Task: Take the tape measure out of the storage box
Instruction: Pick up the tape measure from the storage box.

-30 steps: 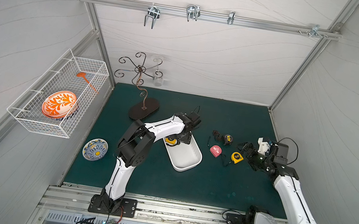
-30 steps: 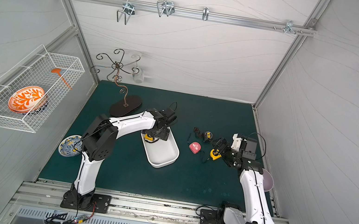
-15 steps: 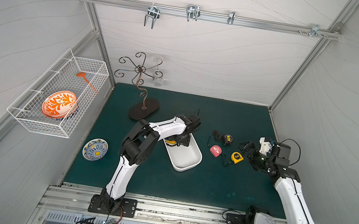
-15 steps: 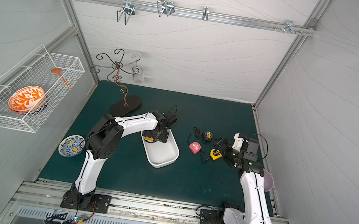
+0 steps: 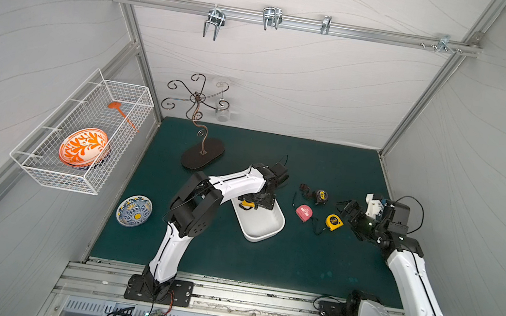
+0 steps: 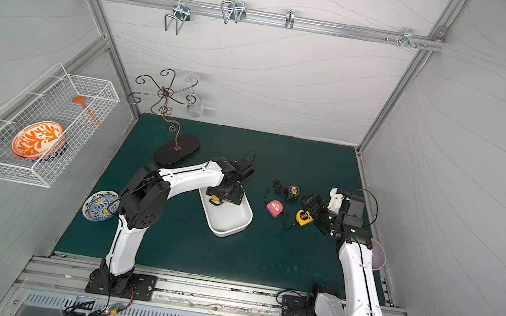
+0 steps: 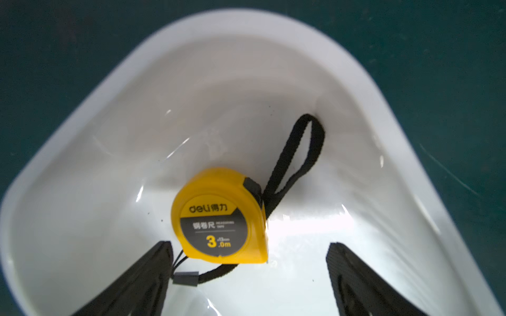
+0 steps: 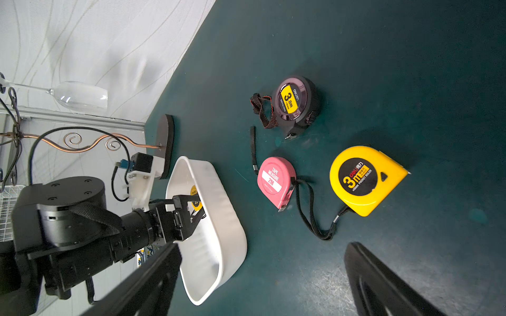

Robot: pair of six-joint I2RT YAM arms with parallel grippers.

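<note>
In both top views we see the left gripper [image 5: 258, 202] lowered into the far end of the storage box [image 5: 262, 233], over the tape measure [image 5: 246, 203]. The left wrist view shows its jaws spread wide, with the yellow "deli 3.0m" case lying ungripped on the box floor between them. In the right wrist view the right gripper [image 8: 262, 246] gapes empty near a pink tape [image 8: 275, 182] reading "TAPE MEASURE 2M", a yellow tape [image 8: 361, 179] reading "3m POCKET RULER" and a black tape [image 8: 294, 101] reading "3.0m".

Both top views look down from high at the front over the whole counter [image 5: 297, 258], nearly alike. The left wrist camera sits close above the box [image 7: 219, 82]. The right wrist camera looks low across the counter and shares that box [image 8: 232, 227].
</note>
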